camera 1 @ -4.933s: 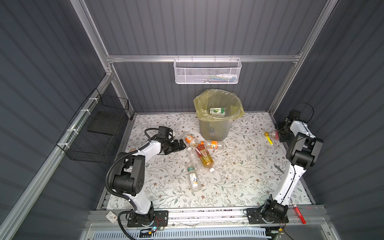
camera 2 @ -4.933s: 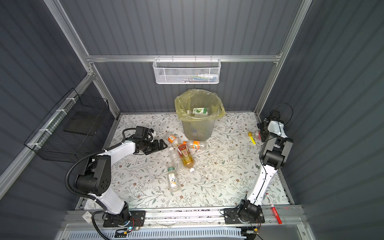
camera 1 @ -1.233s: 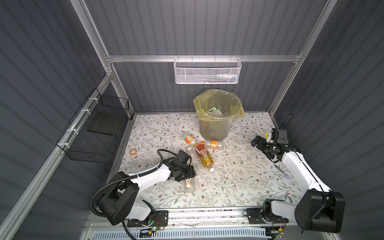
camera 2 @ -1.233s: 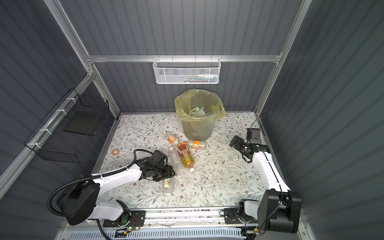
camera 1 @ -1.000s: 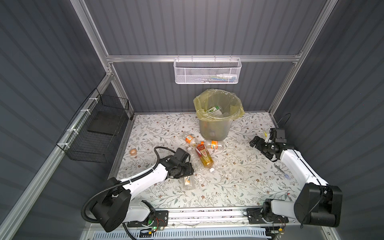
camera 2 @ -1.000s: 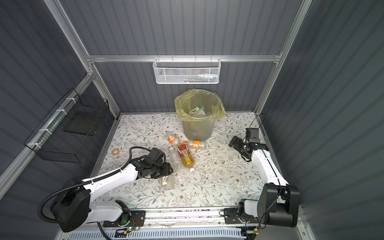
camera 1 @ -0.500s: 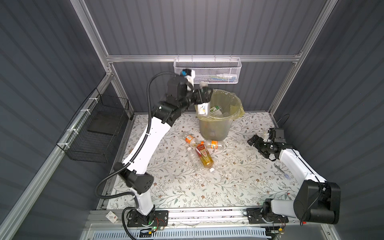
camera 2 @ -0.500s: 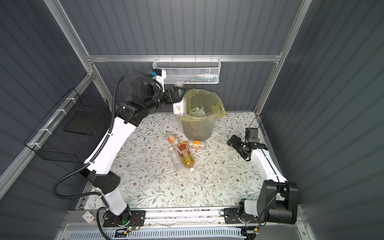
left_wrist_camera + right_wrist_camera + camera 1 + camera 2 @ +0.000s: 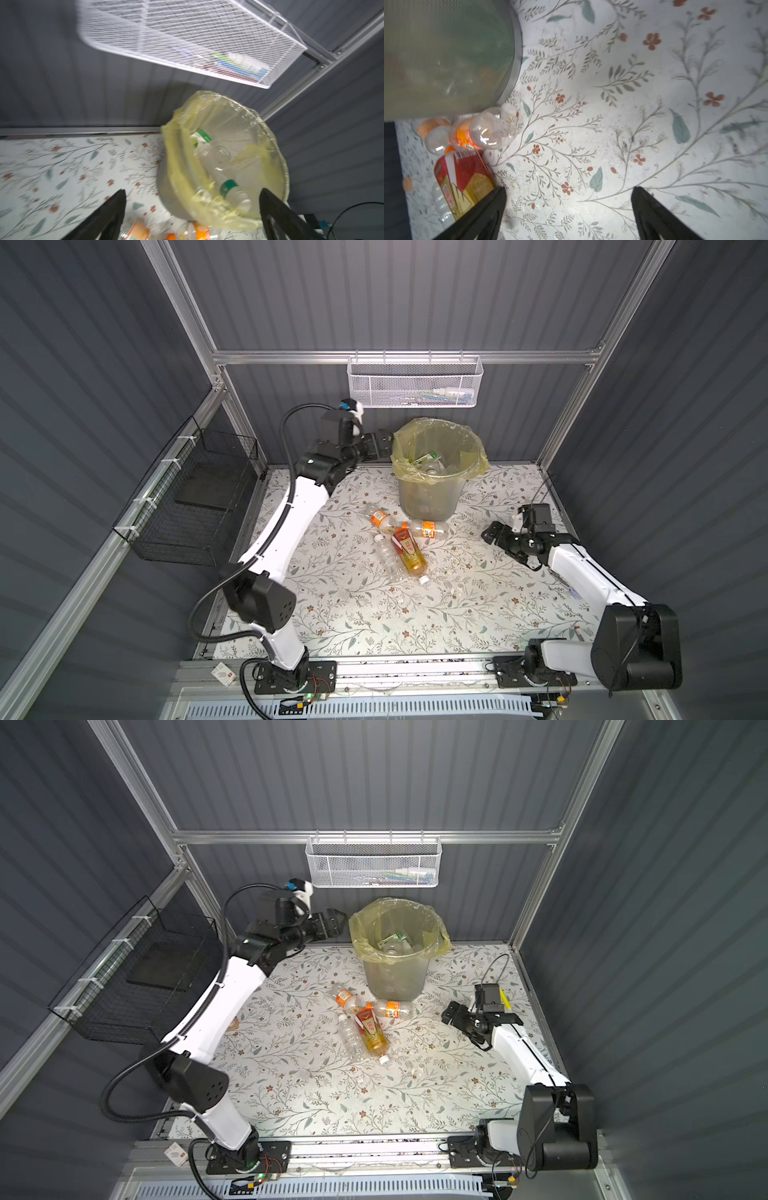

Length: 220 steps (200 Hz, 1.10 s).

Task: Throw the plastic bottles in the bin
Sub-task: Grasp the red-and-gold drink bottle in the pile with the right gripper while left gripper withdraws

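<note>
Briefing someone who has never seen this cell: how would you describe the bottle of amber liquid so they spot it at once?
Start at the grey bin with the yellow liner at the back of the floral table. In the cluster lying before it, the amber bottle sits beside a clear unlabelled bottle. It alone has a red label and amber liquid.

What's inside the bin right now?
The bin holds a green-and-white labelled bottle, a clear bottle beside it and a green-banded clear bottle near the rim, within the yellow bag liner. Whatever lies beneath them is covered.
</note>
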### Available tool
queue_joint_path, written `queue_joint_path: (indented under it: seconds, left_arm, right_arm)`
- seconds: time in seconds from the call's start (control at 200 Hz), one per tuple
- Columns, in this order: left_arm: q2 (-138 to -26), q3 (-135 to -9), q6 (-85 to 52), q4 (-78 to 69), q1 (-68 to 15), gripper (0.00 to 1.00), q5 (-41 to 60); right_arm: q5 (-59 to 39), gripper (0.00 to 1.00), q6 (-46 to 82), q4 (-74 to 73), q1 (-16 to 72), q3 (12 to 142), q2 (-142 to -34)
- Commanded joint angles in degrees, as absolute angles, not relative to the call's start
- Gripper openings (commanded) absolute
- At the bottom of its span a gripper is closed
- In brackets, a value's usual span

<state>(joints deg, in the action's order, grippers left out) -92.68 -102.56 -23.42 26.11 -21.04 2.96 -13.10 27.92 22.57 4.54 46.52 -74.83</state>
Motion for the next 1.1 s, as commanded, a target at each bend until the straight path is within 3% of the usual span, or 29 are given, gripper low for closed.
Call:
queue_joint_path:
  seconds: [0.0,0.145,0.34,0.615,0.88,1.096]
  left_arm:
    - [-83.7,-90.1,-24.1,24.7,-16.4,1.0,2.6]
    - [-76.2,-68.5,-26.8,20.7,-12.3,1.0,5.3]
    - [-74.7,-55.8,-29.9,16.9,-11.2,1.0,10.3]
    - [-74.7,-50.8,-30.4,14.8,-11.2,1.0,14.2]
    - [-73.7,-48.8,-29.1,14.9,-11.1,1.0,14.4]
    - [-76.4,-49.5,-30.0,12.3,-11.1,1.0,16.8]
  right_arm:
    - [-12.3,0.94,22.3,23.8,9.5,48.6,-75.3]
    - [-11.7,0.93,17.2,24.2,19.7,50.6,-76.1]
    - [-8.8,0.94,15.4,24.6,31.9,55.8,-82.9]
    - [-4.2,0.93,16.8,25.2,40.7,67.7,-97.4]
    - [2.6,0.91,16.8,30.0,42.4,75.6,-106.4]
    - [2.7,0.91,16.6,29.5,42.5,77.4,-110.3]
